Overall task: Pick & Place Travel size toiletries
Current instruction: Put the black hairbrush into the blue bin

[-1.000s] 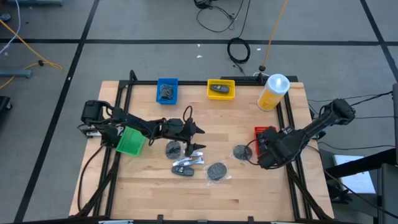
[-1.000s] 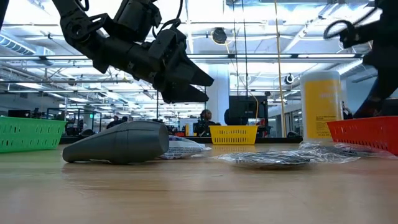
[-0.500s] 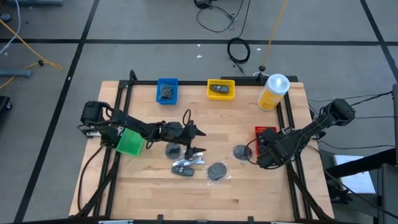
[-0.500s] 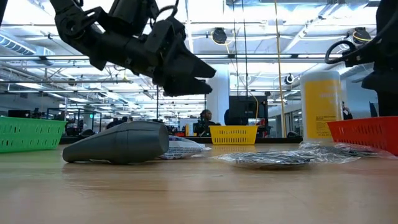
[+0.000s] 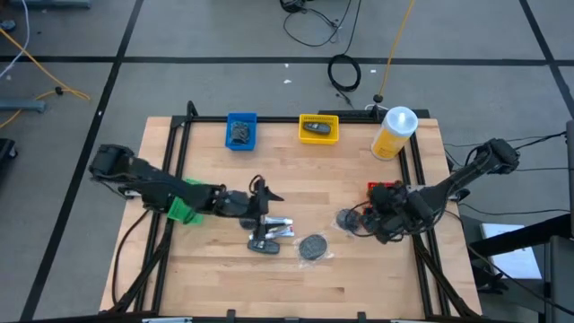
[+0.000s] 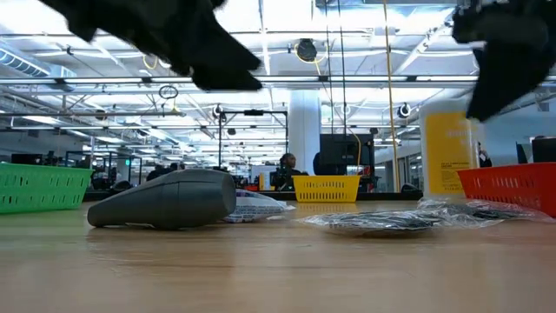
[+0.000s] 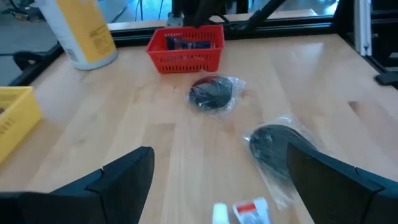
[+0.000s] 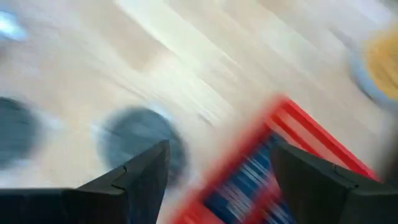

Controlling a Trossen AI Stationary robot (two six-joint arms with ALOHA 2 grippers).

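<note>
A dark oblong mini bottle (image 5: 263, 244) lay on its side mid-table, touching a slim silver-white tube (image 5: 279, 229) just beside it. Two flat grey discs in clear wrap lay flat and apart: one disc (image 5: 313, 247) near the bottle, another wrapped disc (image 5: 346, 219) just beside the red tray (image 5: 374, 187).

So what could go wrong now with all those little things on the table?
The left gripper is open high over the dark bottle and the slim tube, which lie together, so it might nudge or grab both. The wrapped discs look crinkly and flat, so fingers could slip. The right gripper is near the red tray and might bump it.
</note>
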